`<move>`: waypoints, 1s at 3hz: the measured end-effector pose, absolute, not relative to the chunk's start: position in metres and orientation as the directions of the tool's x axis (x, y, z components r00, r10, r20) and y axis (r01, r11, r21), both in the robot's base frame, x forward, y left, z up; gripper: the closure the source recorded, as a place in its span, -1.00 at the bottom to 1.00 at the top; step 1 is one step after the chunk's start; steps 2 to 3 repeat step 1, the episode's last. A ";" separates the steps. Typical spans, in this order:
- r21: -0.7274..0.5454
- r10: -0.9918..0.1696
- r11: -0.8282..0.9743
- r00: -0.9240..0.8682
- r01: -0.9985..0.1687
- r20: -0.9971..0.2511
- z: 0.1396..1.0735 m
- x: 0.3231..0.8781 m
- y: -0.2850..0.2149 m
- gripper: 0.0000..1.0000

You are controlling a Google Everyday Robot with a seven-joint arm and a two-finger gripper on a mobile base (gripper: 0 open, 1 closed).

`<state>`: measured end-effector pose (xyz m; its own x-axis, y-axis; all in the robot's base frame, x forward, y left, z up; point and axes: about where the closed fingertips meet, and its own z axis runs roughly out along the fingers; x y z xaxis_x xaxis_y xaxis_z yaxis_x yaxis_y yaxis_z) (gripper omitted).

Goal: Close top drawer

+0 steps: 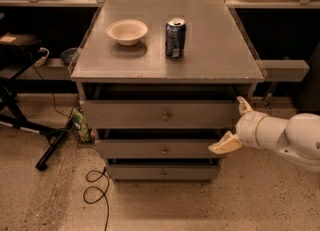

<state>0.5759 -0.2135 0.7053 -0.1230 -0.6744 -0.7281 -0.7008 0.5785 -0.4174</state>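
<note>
The top drawer (150, 115) is the tallest grey front of three, with a small round knob (165, 117) at its centre. It stands out a little from the cabinet, with a dark gap between it and the tabletop. My gripper (234, 125) is at the drawer front's right end, on a white arm coming in from the right. Its pale fingers (225, 145) are spread apart and hold nothing. One fingertip is up by the drawer's top right corner. The other is down by the middle drawer (160, 149).
On the grey cabinet top (210, 55) stand a white bowl (127, 31) and a blue soda can (175, 37). The bottom drawer (161, 173) is below. A black stand leg (52, 147) and a loose cable (96, 192) lie on the floor at left.
</note>
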 end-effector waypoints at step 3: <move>-0.417 -0.674 0.579 -0.123 -0.701 -0.728 0.705 0.576 -0.213 -1.00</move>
